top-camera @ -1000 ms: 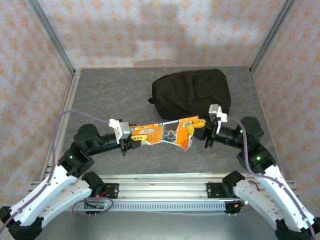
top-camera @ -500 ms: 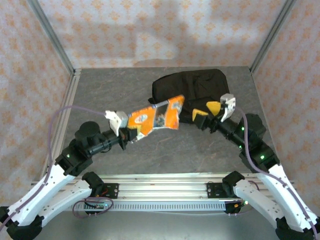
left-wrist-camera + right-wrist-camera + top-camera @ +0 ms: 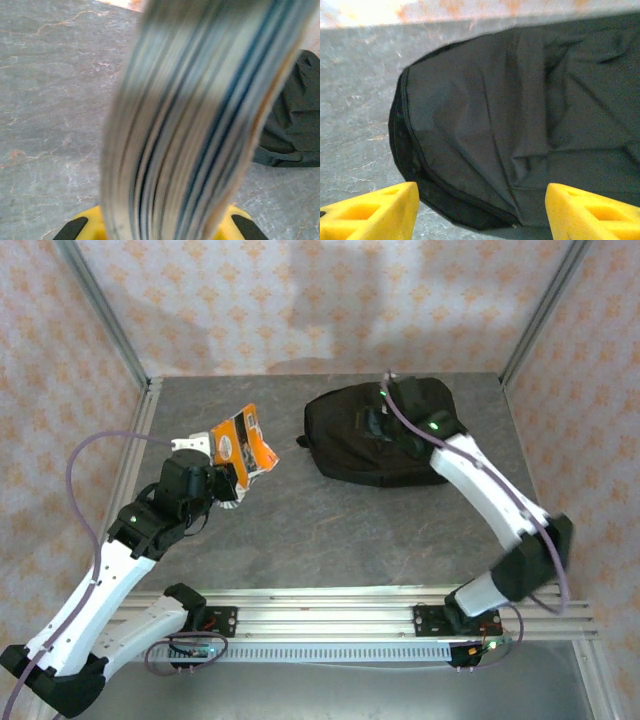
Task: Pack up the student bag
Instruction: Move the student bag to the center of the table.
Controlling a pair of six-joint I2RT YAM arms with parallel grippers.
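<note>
Grey stone-look table [image 3: 300,540], floral-patterned walls behind. Student bag [image 3: 350,445], black, lies flat at far right of table, seam curving round its rounded end. Right gripper [image 3: 480,205] hovers just above bag, yellow fingers [image 3: 375,210] spread wide, nothing between them. Left gripper [image 3: 160,227] clamped on orange book [image 3: 243,440], book raised off table, tilted, left of bag and apart from it. Page edges blurred in left wrist view.
</note>
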